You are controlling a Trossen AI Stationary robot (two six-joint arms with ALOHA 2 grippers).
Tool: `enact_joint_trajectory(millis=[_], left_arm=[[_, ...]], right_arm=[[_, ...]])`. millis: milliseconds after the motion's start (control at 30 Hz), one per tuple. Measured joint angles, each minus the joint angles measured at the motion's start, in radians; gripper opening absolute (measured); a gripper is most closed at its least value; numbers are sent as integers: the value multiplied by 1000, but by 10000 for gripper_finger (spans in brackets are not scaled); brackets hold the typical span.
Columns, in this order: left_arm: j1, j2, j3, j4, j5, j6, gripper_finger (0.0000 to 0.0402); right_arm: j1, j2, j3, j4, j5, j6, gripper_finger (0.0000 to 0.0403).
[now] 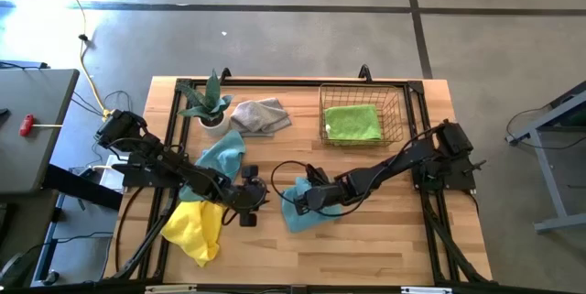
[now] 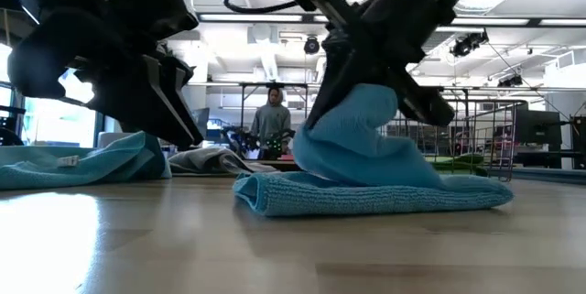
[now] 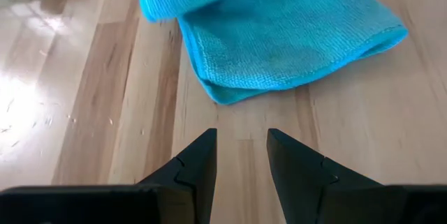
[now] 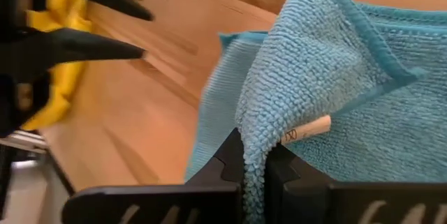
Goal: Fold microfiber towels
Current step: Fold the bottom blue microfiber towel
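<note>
A light blue towel (image 1: 298, 210) lies partly folded on the wooden table at middle front; it also shows in the low view (image 2: 385, 193). My right gripper (image 1: 305, 199) is shut on a raised part of it. My left gripper (image 1: 249, 195) is open and empty just left of that towel, its fingertips (image 3: 241, 137) above bare wood. A second light blue towel (image 1: 221, 155) and a yellow towel (image 1: 194, 228) lie crumpled by the left arm. A grey towel (image 1: 260, 115) lies at the back. One lime green towel (image 1: 352, 122) lies folded in the wire basket. My right gripper pinches a raised fold of the light blue towel (image 4: 255, 133) between its two fingers (image 4: 227, 161), next to the small white label (image 4: 307, 129). The fingers come from above, slanting in from the table's right. The pinched part stands up (image 2: 352, 129), and the rest of the towel lies on the table.
The wire basket (image 1: 400, 111) stands at the back right. A small potted plant (image 1: 209, 106) stands at the back left beside the grey towel. Bare wood lies along the front edge and at the right. A person (image 2: 271, 122) stands far off in the room.
</note>
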Motion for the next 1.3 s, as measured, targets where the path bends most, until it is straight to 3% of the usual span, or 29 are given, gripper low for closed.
enact_joint_trajectory(millis=[500, 733, 933, 1200, 1300], left_arm=[[11, 0, -23, 39, -15, 0, 117], [11, 0, -23, 42, -15, 8, 117], [11, 0, -23, 43, -16, 8, 117], [11, 0, -23, 49, -18, 3, 117], [10, 0, -24, 92, -18, 2, 117]], right_arm=[[10, 63, 0, 105, -9, -32, 7], [21, 62, 0, 170, -76, -76, 78], [21, 60, 0, 213, -232, -86, 140], [21, 50, 0, 213, -298, -241, 145], [26, 50, 1, 126, -299, -364, 139]])
